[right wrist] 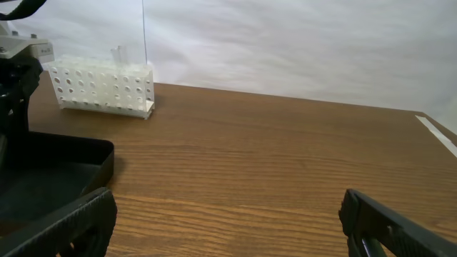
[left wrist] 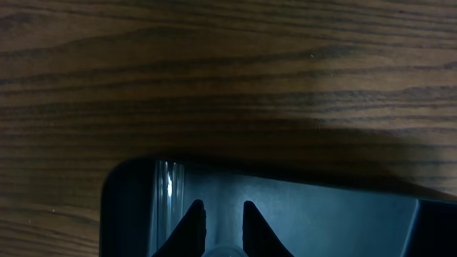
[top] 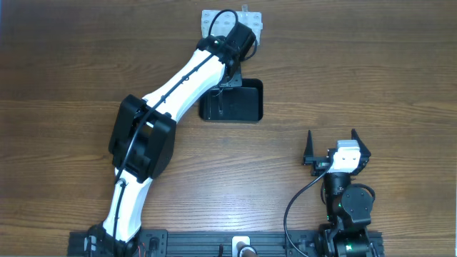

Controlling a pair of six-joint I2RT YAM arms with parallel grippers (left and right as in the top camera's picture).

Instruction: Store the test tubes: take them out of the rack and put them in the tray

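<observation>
The white test tube rack [top: 232, 25] stands at the far middle of the table, also seen as the rack [right wrist: 106, 87] with a tube sticking up from it. Just nearer lies the black tray [top: 250, 107]. My left gripper [top: 227, 80] hangs over the tray's far left part. In the left wrist view its fingers [left wrist: 194, 227] stand close together over the tray floor [left wrist: 321, 221], shut on a pale round-ended test tube [left wrist: 225, 251]. Another clear test tube [left wrist: 168, 203] lies in the tray beside them. My right gripper [top: 334, 146] rests open at the near right, holding nothing.
Bare wooden tabletop [top: 371, 64] surrounds the tray and rack. The tray lies ahead and to the left of the right gripper, with the left arm [right wrist: 14, 78] above it. A white backdrop [right wrist: 300, 50] closes the table's far side.
</observation>
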